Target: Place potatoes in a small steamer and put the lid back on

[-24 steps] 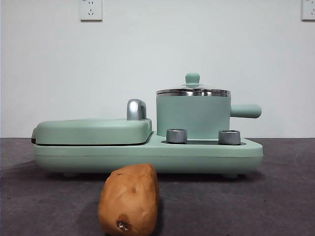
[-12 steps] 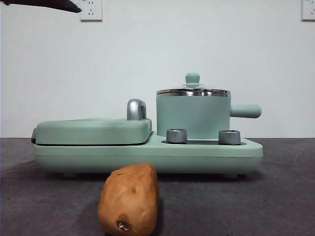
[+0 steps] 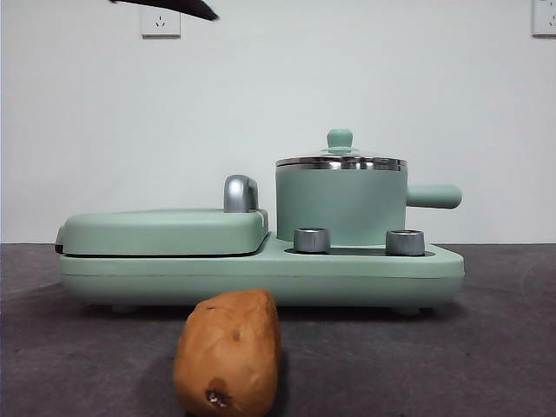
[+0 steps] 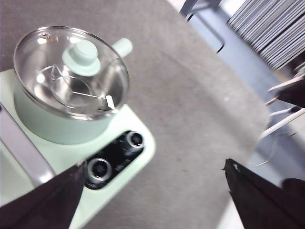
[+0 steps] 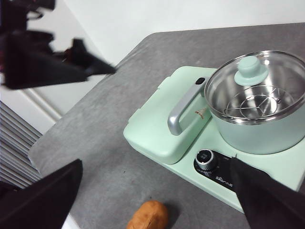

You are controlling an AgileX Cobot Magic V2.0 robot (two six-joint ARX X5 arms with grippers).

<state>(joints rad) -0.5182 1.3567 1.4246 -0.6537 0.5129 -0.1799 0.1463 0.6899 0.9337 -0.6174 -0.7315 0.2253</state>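
Lid (image 4: 71,71) sitting on small steamer (image 3: 340,207); potato (image 3: 228,352) lying end-on near table front. Left gripper (image 4: 152,200) high up, moving toward steamer, probably nearer; right gripper (image 5: 157,200) waiting. Both jaws spread apart, empty.

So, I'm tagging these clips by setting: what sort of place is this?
Probably a lab test bench, not a home kitchen: a bare white wall with sockets, a grey table holding only a mint cooker and a potato, and metal frames beyond its edge.
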